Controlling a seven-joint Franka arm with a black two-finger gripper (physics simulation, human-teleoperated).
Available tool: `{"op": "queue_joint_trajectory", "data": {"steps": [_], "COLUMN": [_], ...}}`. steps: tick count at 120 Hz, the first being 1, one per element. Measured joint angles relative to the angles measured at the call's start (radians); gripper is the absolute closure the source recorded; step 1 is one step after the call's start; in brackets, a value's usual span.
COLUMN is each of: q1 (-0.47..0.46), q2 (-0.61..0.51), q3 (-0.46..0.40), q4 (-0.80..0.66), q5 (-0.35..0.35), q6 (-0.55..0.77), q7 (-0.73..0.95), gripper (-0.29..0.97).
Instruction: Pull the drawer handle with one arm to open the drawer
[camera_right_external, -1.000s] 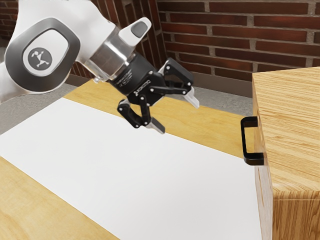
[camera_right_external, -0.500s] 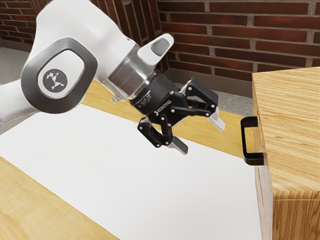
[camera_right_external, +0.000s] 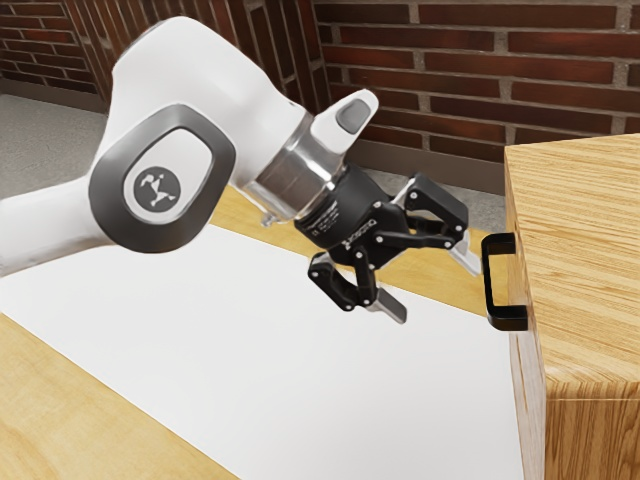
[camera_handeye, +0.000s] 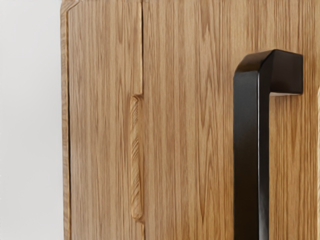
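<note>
Hovering just beside the black U-shaped drawer handle (camera_right_external: 497, 282) on the oak wood cabinet (camera_right_external: 585, 250), the black two-finger gripper (camera_right_external: 430, 284) stands open, gripping nothing.

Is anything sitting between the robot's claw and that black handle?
No. In the exterior view, the gap between the open gripper and the handle is bare; they do not touch yet.

Wall: red brick wall (camera_right_external: 480, 60) at the back.
Floor: grey floor (camera_right_external: 45, 145) beneath it.
Table: light wooden table (camera_right_external: 60, 400), white flat sheet (camera_right_external: 250, 350) on top.
</note>
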Motion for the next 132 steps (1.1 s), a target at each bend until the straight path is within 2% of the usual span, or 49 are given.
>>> {"op": "queue_joint_trajectory", "data": {"steps": [28, 36, 47, 61, 132], "q1": [-0.015, -0.042, -0.119, -0.153, -0.183], "q2": [0.0, 0.0, 0.001, 0.009, 0.033], "q3": [0.034, 0.05, 0.117, 0.152, 0.184], "q4": [-0.004, -0.002, 0.0, -0.001, -0.001], "q5": [-0.004, -0.004, -0.003, -0.003, -0.002], "q6": [0.014, 0.021, 0.033, 0.043, 0.06], "q7": [0.001, 0.002, 0.003, 0.004, 0.007], "gripper": [0.0, 0.0, 0.0, 0.0, 0.0]}}
